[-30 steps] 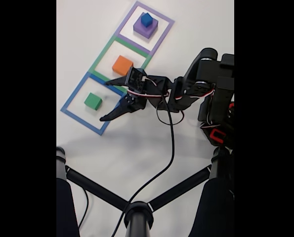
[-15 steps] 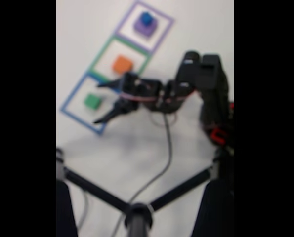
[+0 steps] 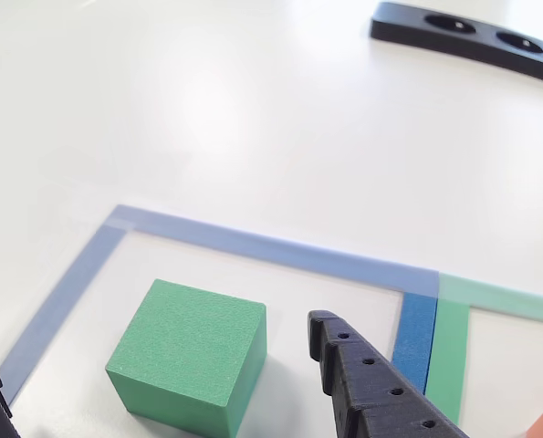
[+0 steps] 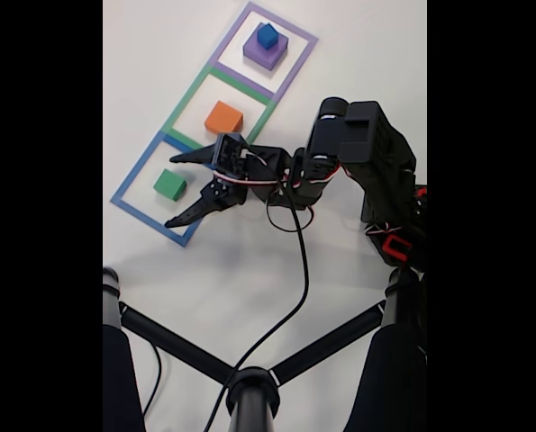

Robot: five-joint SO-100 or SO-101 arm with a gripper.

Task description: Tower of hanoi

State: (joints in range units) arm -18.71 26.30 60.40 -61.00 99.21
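Claw (image 4: 170, 188) is spread wide, nothing in it, jaws straddling the green cube (image 4: 169, 184) but not touching it. In the other view one ridged finger (image 3: 362, 383) sits just right of the green cube (image 3: 189, 354), a gap showing between them; the second finger is barely visible at the left edge.

Landmark is the green cube, going left to right in the fixed view:
- Green cube sits alone inside the blue outline (image 4: 123, 186).
- Orange cube (image 4: 223, 117) is up and to the right of it, inside the green outline (image 4: 185, 97).
- Purple cube (image 4: 266, 49) is further up-right, well apart from green, in the purple outline (image 4: 304, 38), with the blue cube (image 4: 267, 35) stacked on top.

My read on the step: lining up to grab green. Presumably it goes onto orange, but I'm guessing from the layout. Next move needs me a bit lower and centred so both fingers meet opposite faces square on, then close. The cube looks slightly rotated relative to my jaws, so it may twist on contact.

Count: four cubes, one each of green, orange, purple, blue. Three taped outlines. One black strip (image 3: 463, 36) with round holes, far beyond green in the other view.
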